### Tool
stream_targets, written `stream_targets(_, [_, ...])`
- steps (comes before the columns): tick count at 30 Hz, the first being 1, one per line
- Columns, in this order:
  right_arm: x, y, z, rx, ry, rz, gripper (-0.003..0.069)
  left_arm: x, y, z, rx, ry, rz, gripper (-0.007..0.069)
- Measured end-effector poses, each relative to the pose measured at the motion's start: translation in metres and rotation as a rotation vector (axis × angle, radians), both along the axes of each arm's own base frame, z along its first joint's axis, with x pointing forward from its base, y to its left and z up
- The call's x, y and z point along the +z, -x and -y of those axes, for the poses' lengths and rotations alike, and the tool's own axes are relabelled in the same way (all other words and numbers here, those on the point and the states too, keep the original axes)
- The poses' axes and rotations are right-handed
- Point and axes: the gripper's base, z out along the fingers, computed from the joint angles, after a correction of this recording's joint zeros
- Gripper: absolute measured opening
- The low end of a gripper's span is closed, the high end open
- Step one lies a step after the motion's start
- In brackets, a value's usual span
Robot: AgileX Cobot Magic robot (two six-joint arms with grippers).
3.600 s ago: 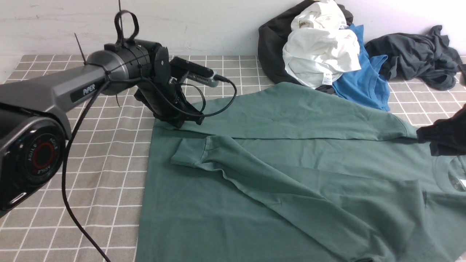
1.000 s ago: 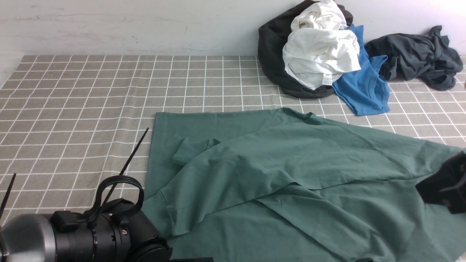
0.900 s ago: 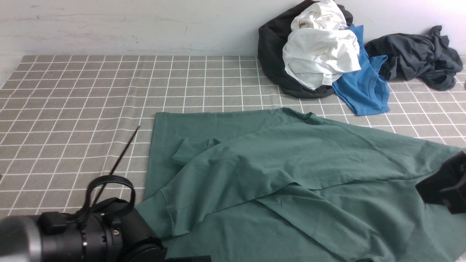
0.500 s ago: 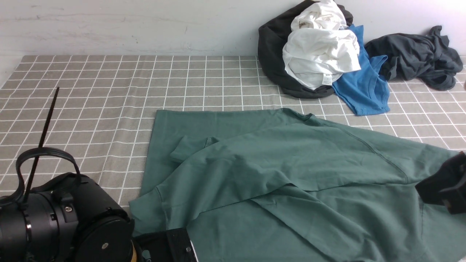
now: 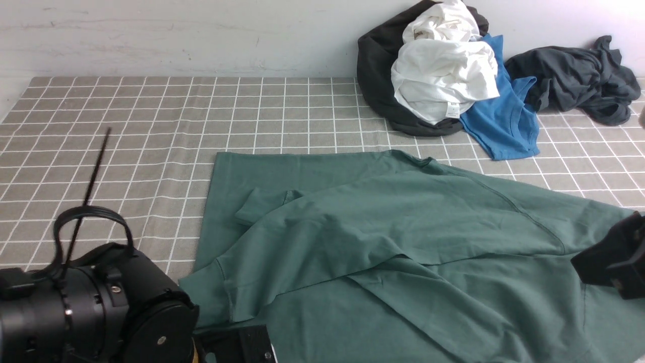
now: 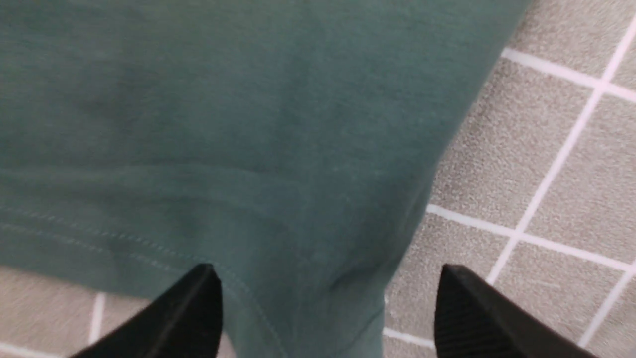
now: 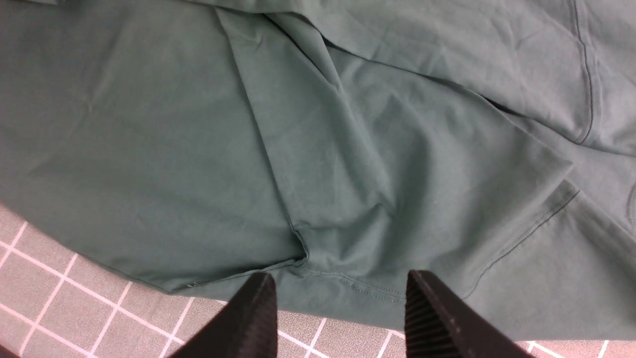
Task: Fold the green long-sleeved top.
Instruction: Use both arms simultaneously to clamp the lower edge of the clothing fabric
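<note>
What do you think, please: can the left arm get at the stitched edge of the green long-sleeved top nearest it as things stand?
Probably yes. The left gripper hangs open right over that edge of the green long-sleeved top, and nothing lies between it and the cloth.

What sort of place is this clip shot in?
Probably a test bench for clothes folding, not a home: a grey checked tablecloth against a bare white wall, the green long-sleeved top spread out, and a heap of other garments at the back.
</note>
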Motion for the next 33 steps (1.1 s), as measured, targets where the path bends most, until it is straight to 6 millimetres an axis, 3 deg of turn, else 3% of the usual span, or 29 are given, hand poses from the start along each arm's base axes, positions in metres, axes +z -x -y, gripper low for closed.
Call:
stream_targets(5, [0.000,0.000,0.000,0.000,0.000,0.000,0.0336,-0.017,-0.007,0.006,0.012,-0.008,-0.008,0.0483])
stream_targets(7, [0.000,0.000,0.000,0.000,0.000,0.000,0.0336,-0.017,-0.009,0.008,0.043,-0.005,-0.003,0.0401])
stream_targets(12, [0.000,0.001,-0.001,0.063,0.033,0.018,0.0336,-0.012,-0.010,0.009,0.078,-0.025,-0.026,0.0062])
stream_targets(15, [-0.001,0.003,-0.005,0.158,0.070,0.037,0.0336,-0.011,-0.008,0.006,0.073,-0.057,-0.046,0.0008])
stream_targets(19, [-0.013,0.007,-0.010,0.285,0.128,0.027,0.0336,-0.007,-0.007,-0.003,0.110,-0.100,-0.068,-0.0005])
stream_targets(26, [-0.081,0.016,-0.005,0.431,0.249,-0.120,0.0356,0.009,0.000,-0.047,0.320,-0.080,-0.085,-0.0007])
stream_targets(28, [-0.108,0.014,-0.004,0.480,0.281,-0.111,0.0367,0.014,0.000,-0.053,0.369,-0.040,-0.072,-0.0007])
stream_targets(33, [-0.152,0.016,-0.003,0.578,0.326,-0.075,0.0376,0.020,0.001,-0.055,0.398,-0.006,-0.058,-0.0007])
